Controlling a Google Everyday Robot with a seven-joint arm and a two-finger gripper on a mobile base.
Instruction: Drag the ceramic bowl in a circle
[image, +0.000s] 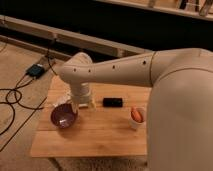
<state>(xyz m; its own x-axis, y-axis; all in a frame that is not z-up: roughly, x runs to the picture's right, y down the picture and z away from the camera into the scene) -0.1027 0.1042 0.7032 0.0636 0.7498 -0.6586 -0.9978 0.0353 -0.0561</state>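
Currently the ceramic bowl (64, 116) sits upright on the left part of the wooden table (95, 137), well apart from the white cup (136, 118) and the small black object (112, 102). That spacing probably leaves room for a circular path. The arm (115, 67) reaches across from the right and turns down at the wrist, holding the gripper (76, 104) well above the bowl's far right rim. This is a likely contact point for dragging by the rim rather than lifting. The gripper is part open. Contact with the rim cannot be confirmed.
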